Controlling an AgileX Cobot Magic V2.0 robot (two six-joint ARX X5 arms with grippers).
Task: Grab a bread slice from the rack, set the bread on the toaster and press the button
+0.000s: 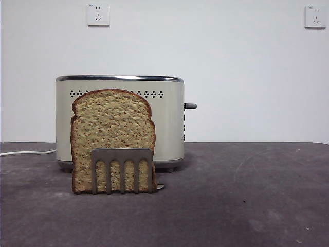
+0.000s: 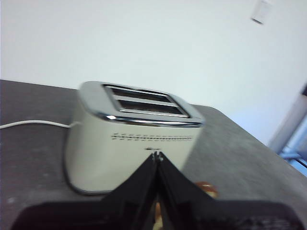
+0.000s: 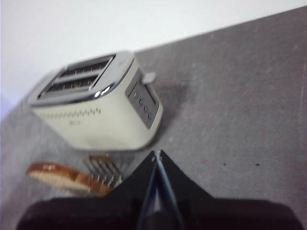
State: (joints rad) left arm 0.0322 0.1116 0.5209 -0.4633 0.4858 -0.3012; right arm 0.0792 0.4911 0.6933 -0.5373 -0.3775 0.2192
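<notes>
1. Left tool (image 2: 157,155): jaws pressed together, tips touching, gripping nothing. It hangs above the surface (image 1: 247,206), w/ the toaster's long side ahead of it in its wrist view.
2. Right tool (image 3: 157,153): jaws also closed tip to tip, nothing between them. It hangs above the surface on the toaster's control-end side, well apart from everything.
3. Neither arm shows in the front view.
4. Slice of bread (image 1: 113,134): upright in the rack (image 1: 123,170), domed top up, speckled crumb facing the front cam. Bottom edge down at the rack's base; slice stands far taller than the rack and behind its front comb plate.
5. Rack sits on the surface just in front of the toaster (image 1: 169,118), apart from it; grey slotted plate covers the bread's lower right part in front view.
6. Toaster: cream-white, chrome top rim, row of vent holes along the upper side. Both slots look empty in the wrist views. White cord (image 1: 25,152) runs off along the surface on the side away from the lever.
7. Button (image 1: 190,106): dark grey lever knob sticking out of the narrow end, high on its track. Small buttons (image 3: 143,102) sit in a column below it.
8. Two wall sockets (image 1: 98,14) on the white wall behind.
</notes>
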